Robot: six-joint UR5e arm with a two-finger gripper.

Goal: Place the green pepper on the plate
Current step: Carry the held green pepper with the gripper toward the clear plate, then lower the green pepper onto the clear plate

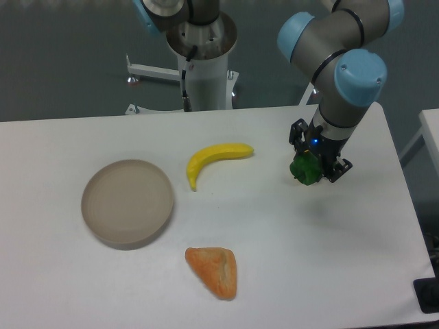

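Observation:
The green pepper [304,169] is small, glossy and dark green, at the right of the white table. My gripper [310,170] is shut on it, with a finger on each side, and the pepper is held well above the tabletop. The plate [127,203] is a round beige-grey dish with a low rim, on the left of the table, far from the gripper. Nothing lies on the plate.
A yellow banana [214,158] lies between the plate and the gripper. An orange croissant-like piece [216,271] lies near the front middle. The arm's base column [203,58] stands behind the table. The table's right edge is close to the gripper.

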